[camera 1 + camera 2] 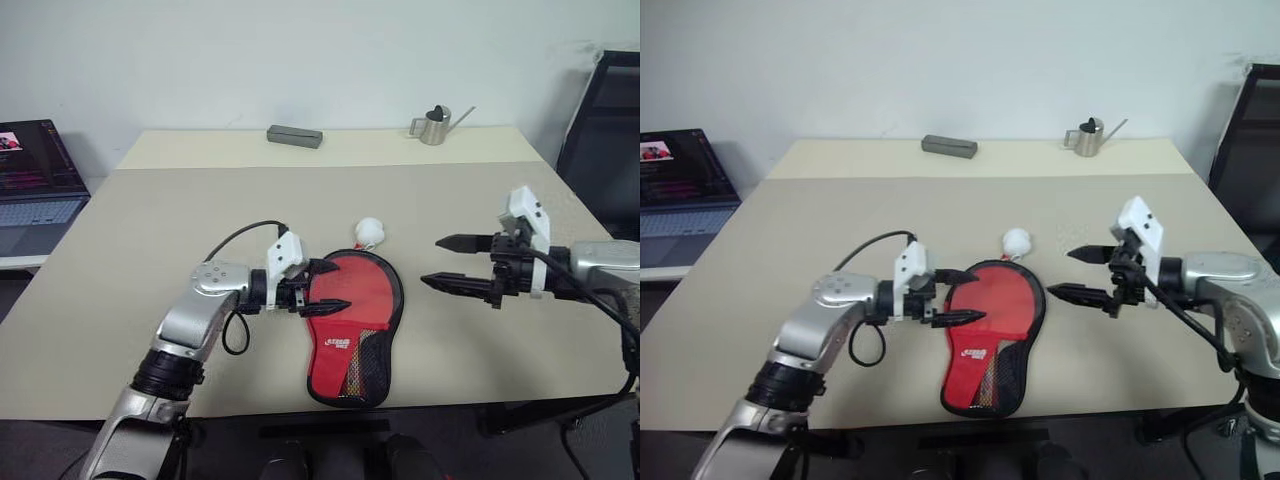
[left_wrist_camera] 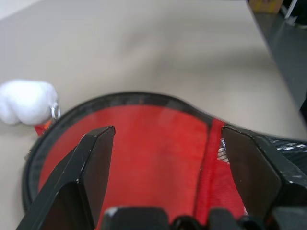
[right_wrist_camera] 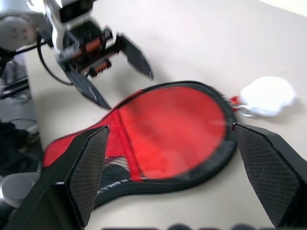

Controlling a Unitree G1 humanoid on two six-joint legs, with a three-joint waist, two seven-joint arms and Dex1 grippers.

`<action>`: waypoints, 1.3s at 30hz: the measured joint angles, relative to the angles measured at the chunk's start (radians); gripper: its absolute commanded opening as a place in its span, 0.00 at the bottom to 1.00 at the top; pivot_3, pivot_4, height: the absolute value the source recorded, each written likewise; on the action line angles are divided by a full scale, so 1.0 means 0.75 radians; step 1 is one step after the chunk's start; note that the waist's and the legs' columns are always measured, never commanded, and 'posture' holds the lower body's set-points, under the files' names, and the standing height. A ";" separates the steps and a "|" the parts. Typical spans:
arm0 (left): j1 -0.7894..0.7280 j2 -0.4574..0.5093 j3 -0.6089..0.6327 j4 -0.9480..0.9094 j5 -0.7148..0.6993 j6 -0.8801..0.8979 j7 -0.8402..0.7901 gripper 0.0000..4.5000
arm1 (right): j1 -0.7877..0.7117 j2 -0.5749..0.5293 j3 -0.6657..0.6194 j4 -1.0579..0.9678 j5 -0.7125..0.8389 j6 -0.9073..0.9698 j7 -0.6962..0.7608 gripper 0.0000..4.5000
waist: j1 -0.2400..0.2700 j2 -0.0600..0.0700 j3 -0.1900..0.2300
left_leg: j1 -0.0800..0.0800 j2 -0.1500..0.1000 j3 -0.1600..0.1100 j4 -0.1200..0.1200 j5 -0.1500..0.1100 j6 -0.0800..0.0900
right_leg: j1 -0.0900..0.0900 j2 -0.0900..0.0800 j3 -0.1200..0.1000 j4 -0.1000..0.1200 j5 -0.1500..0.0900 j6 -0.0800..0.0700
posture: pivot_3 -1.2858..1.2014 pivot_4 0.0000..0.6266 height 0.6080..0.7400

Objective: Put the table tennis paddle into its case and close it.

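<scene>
The red paddle-shaped fabric case with a black zipper edge and mesh pocket [image 1: 353, 325] lies flat on the beige surface [image 1: 140, 250], near its front edge. The left hand [image 1: 330, 288] is at the case's left edge, fingers spread apart. The right hand [image 1: 450, 262] hangs to the case's right, well apart, fingers spread wide. A small white fluffy ball [image 1: 369, 232] sits by the case's round end.

Case [image 1: 352, 325]: paddle-shaped soft pouch, red face up, black zipper edge all round.
Pose: flat on the counter [image 1: 150, 250], round end toward 12 o'clock, narrow end toward 6 o'clock near the front edge.
Mesh pocket: black, on the narrow half, white lettering beside it.
Zipper pull: white fluffy ball [image 1: 369, 232], at the round end.
</scene>
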 measured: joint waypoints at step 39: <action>0.108 -0.115 -0.039 0.119 0.086 -0.093 0.112 0.86 | -0.782 0.769 0.391 1.663 -0.589 -0.678 -0.497 1.00 | -0.011 0.002 0.001 | 0.002 0.000 0.001 -0.001 0.000 0.000 | -0.001 0.000 0.001 0.004 0.004 -0.007 | 0.52 0.24 1.00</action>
